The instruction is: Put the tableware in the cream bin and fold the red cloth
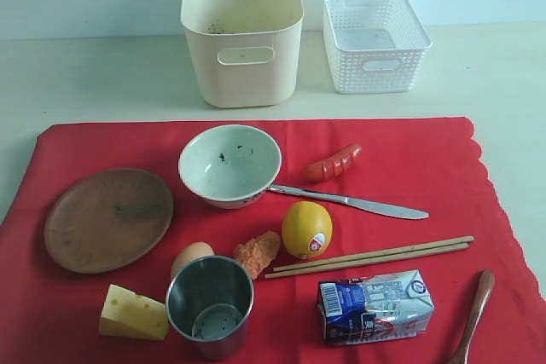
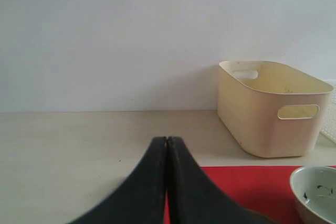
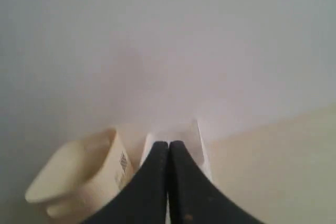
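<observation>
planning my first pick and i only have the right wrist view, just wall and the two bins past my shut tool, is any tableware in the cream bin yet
Observer: None; every piece sits on the red cloth in front of the cream bin.
Operator: where's the knife
Observer: The silver knife lies flat, one end touching the side of the white bowl.
Operator: and the cup
Observer: The steel cup stands upright next to the egg, at the cloth's edge farthest from the bins.
</observation>
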`<state>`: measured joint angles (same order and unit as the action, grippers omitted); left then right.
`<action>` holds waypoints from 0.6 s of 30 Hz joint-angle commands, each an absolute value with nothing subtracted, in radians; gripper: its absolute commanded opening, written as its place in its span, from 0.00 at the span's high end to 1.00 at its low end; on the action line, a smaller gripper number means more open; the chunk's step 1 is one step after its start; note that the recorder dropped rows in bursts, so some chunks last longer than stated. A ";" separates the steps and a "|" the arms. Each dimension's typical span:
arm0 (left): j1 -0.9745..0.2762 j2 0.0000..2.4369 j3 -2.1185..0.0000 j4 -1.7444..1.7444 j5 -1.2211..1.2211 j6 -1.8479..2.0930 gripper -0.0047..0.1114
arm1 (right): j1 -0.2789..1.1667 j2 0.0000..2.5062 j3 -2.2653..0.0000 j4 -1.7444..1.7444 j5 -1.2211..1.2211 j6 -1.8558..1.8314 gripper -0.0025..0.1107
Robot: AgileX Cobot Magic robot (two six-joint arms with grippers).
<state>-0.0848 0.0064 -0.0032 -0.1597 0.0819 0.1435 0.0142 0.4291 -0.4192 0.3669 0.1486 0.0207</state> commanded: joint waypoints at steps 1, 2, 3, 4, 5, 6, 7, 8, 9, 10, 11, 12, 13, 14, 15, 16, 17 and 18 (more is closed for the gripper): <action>-0.090 0.000 0.000 -0.166 0.086 0.145 0.94 | 0.018 0.659 -0.534 0.362 0.362 -0.145 0.98; -0.090 0.000 0.000 -0.166 0.086 0.145 0.94 | 0.018 0.719 -0.559 0.362 0.398 -0.169 0.98; -0.090 0.000 0.000 -0.166 0.086 0.145 0.94 | 0.018 0.780 -0.583 0.367 0.434 -0.192 0.98; -0.090 0.000 0.000 -0.166 0.086 0.145 0.94 | 0.018 0.891 -0.626 0.367 0.498 -0.225 0.98; -0.090 0.000 0.000 -0.166 0.086 0.145 0.94 | 0.018 0.950 -0.648 0.367 0.522 -0.244 0.98; -0.090 0.000 0.000 -0.166 0.086 0.145 0.94 | 0.018 1.052 -0.683 0.374 0.539 -0.279 0.98; -0.090 0.000 0.000 -0.166 0.086 0.145 0.94 | 0.018 1.103 -0.697 0.391 0.542 -0.299 0.98; -0.090 0.000 0.000 -0.166 0.086 0.145 0.94 | 0.024 1.196 -0.720 0.447 0.551 -0.372 0.98; -0.090 0.000 0.000 -0.166 0.086 0.145 0.94 | 0.036 1.237 -0.730 0.479 0.551 -0.425 0.98; -0.090 0.000 0.000 -0.166 0.086 0.145 0.94 | 0.072 1.304 -0.750 0.526 0.551 -0.514 0.98; -0.090 0.000 0.000 -0.166 0.086 0.145 0.94 | 0.114 1.366 -0.771 0.550 0.535 -0.547 0.98; -0.090 0.000 0.000 -0.166 0.086 0.145 0.94 | 0.154 1.406 -0.785 0.550 0.503 -0.549 0.96; -0.090 0.000 0.000 -0.166 0.086 0.145 0.94 | 0.193 1.452 -0.802 0.547 0.472 -0.555 0.93; -0.090 0.000 0.000 -0.166 0.086 0.145 0.94 | 0.228 1.498 -0.828 0.540 0.456 -0.571 0.89; -0.090 0.000 0.000 -0.166 0.086 0.145 0.94 | 0.264 1.551 -0.857 0.538 0.453 -0.605 0.83; -0.090 0.000 0.000 -0.166 0.086 0.145 0.94 | 0.288 1.596 -0.888 0.538 0.448 -0.621 0.78; -0.090 0.000 0.000 -0.166 0.086 0.145 0.94 | 0.313 1.641 -0.926 0.538 0.444 -0.647 0.71; -0.090 0.000 0.000 -0.166 0.086 0.145 0.94 | 0.330 1.684 -0.957 0.528 0.444 -0.678 0.66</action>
<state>-0.0848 0.0064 -0.0032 -0.1597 0.0819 0.1435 0.2968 1.6111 -0.8992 0.5336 0.4645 -0.6188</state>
